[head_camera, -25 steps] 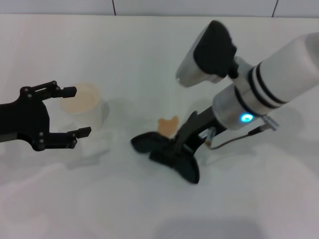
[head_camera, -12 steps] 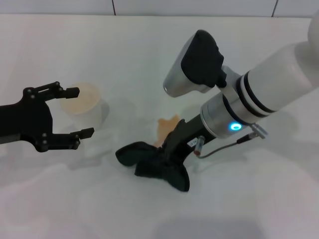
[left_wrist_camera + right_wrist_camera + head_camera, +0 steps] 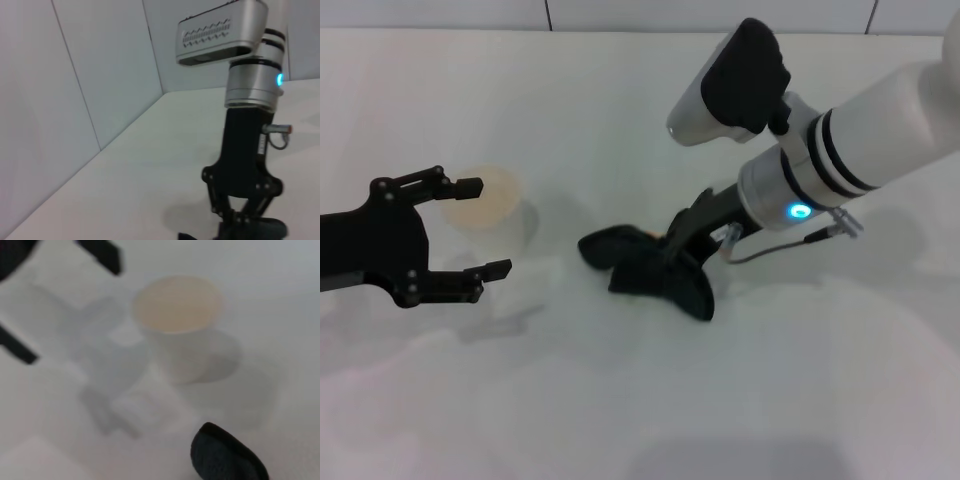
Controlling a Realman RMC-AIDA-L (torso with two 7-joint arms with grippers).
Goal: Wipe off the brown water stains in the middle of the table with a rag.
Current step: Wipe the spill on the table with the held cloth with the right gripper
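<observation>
Head view, left to right: the left gripper [image 3: 478,227] hovers with fingers spread wide and empty, just beside one translucent cup [image 3: 485,205] — a stray swing could tip it. At the middle of the white desk [image 3: 620,400], the right gripper [image 3: 665,262] has its fingers closed on one black rag [image 3: 645,270], pressed down where the brown water stains lie; only an orange sliver [image 3: 664,236] shows at the rag's edge. Light pressure may smear rather than lift it — or the rag could slip free.
</observation>
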